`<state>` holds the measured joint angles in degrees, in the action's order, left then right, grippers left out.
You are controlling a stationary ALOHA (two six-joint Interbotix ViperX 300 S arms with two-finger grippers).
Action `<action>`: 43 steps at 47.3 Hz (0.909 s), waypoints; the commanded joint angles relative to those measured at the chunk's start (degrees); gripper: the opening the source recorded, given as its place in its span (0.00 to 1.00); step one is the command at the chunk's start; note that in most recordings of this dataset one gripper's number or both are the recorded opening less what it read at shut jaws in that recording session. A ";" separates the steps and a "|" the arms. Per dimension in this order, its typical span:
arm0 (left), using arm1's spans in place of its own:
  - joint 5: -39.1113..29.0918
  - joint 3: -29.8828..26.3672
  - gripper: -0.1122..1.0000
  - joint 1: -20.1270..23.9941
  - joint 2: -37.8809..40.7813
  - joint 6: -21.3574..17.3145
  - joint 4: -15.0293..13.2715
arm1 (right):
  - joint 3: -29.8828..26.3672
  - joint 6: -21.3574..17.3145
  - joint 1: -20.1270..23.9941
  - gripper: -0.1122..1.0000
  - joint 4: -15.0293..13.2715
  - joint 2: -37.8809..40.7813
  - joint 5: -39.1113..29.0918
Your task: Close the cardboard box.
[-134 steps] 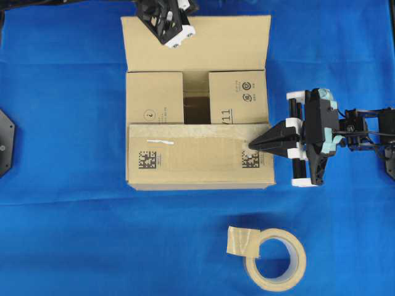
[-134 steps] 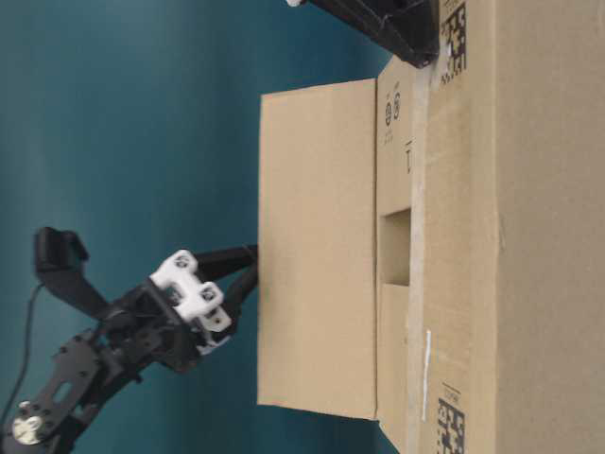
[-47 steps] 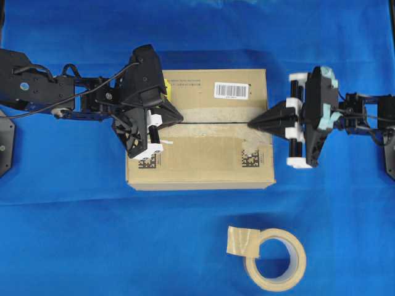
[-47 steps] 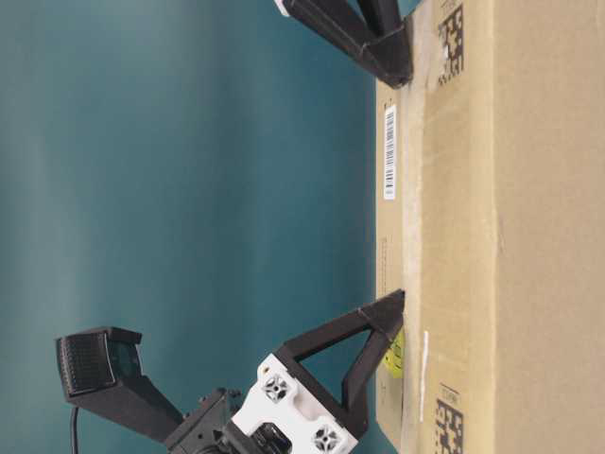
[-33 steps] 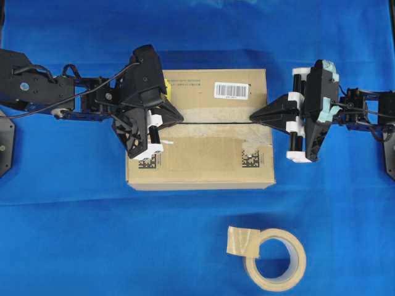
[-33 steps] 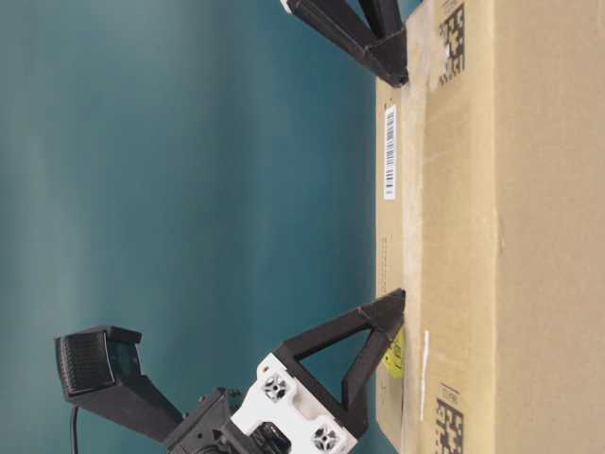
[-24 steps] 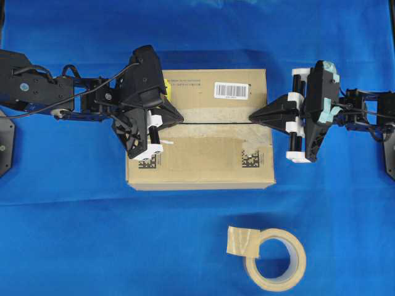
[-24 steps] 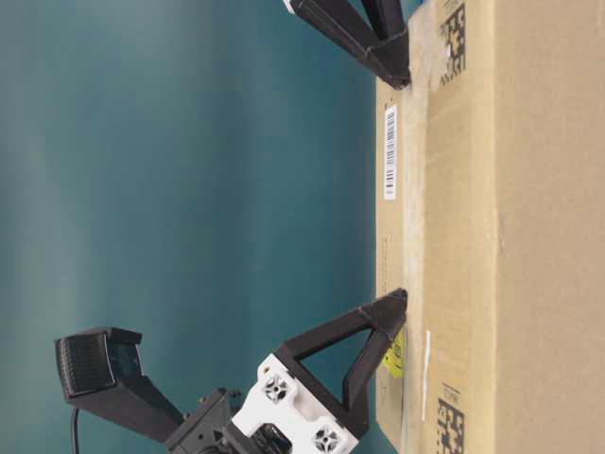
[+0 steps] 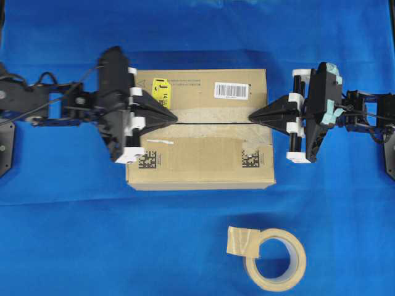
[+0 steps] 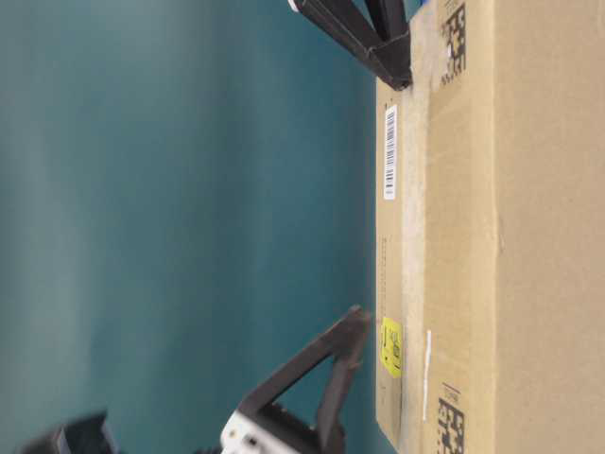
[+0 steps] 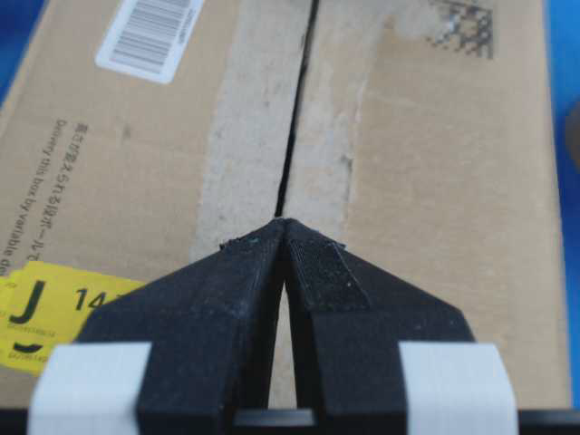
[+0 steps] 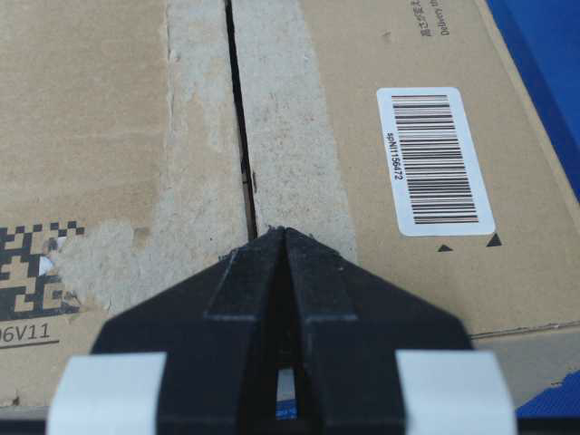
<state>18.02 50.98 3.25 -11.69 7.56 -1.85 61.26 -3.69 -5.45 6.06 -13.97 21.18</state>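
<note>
Cardboard box (image 9: pixel 200 128) sits mid-table on the blue cloth, all its flaps down, and the right pincer is parked near the right end of its centre seam while the left one is moving, well in from the left end. Left pincer (image 9: pixel 174 118) comes in from the left, its black fingers pressed together to a single point, nothing held between them; the wrist view shows that tip right over the dark seam line (image 11: pixel 294 136). From table level the tip (image 10: pixel 355 322) is blurred and stands just off the box top, so contact there cannot be told. Right pincer (image 9: pixel 251 117) mirrors it from the right edge, fingers likewise together and empty, its point sitting at the seam's right end, and the table-level view has it touching the top face at the box's edge. Moving outward across the lid: the two long flaps meet along the seam with pale torn tape strips (image 12: pixel 281 118) flanking it. On the far flap there's a yellow sticker (image 9: pixel 161 92) near the left pincer and a white barcode label (image 9: pixel 232 90) toward the right. On the near flap, black square codes sit at the left (image 9: pixel 148 160) and right (image 9: pixel 250 158), with a small white scrap above the left one. Well apart from the box, toward the front of the table (image 9: pixel 74 234), lies a beige tape roll (image 9: pixel 275 259) with a loose end folded up.
</note>
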 commanded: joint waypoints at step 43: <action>25.49 16.61 0.10 -0.35 1.14 -4.66 -0.09 | -0.09 0.09 -0.09 0.11 -0.09 0.09 1.49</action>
<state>43.07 68.03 3.08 -10.63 2.81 -1.93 61.44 -3.69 -5.36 5.98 -13.80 22.41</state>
